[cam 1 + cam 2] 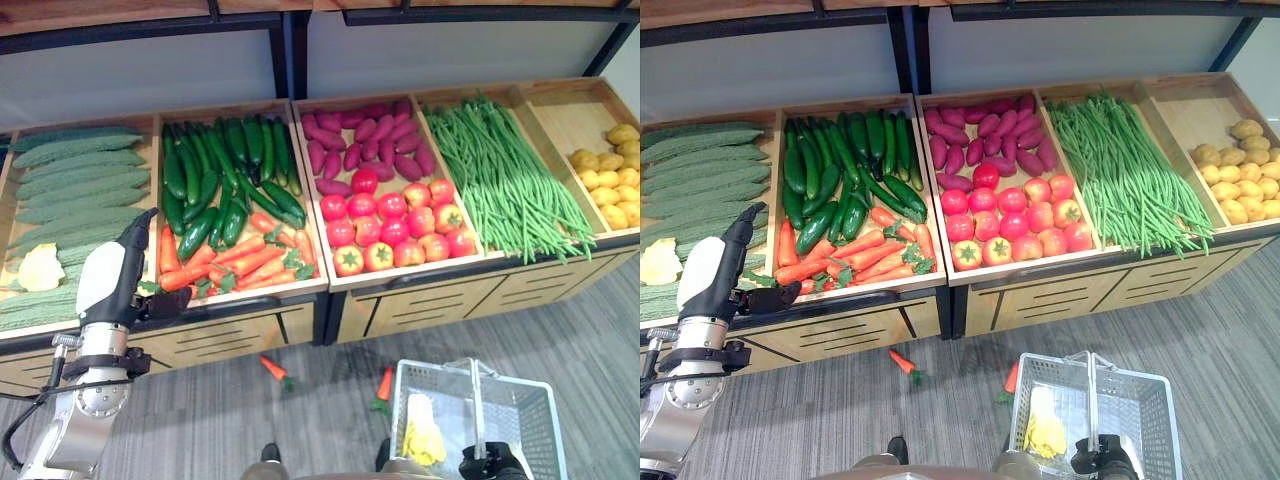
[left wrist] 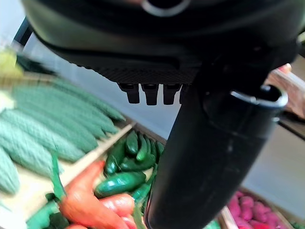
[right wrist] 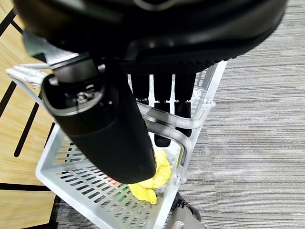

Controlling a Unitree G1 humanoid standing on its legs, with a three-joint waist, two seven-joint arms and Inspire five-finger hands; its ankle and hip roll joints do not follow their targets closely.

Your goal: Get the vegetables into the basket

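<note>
While the basket [image 1: 520,410] is held by its handle in the curled fingers of the right hand [image 3: 157,95] at near right, the left hand [image 1: 125,270], fingers straight, is raised over the carrots [image 1: 240,260] on the worktop [image 1: 420,290]; a yellow vegetable [image 1: 422,432] lies in the basket; two carrots [image 1: 273,368] lie on the floor [image 1: 200,410].

Wooden display shelf [image 1: 250,300] with side-by-side compartments, from the robot's left: bitter gourds [image 1: 80,170]; cucumbers [image 1: 220,165] above carrots [image 1: 235,262]; purple sweet potatoes [image 1: 370,140] above tomatoes [image 1: 395,225]; green beans [image 1: 505,175]; potatoes [image 1: 610,175]. Grey carpet floor [image 1: 200,410]: two carrots lying loose [image 1: 273,368], one below the basket's edge.
</note>
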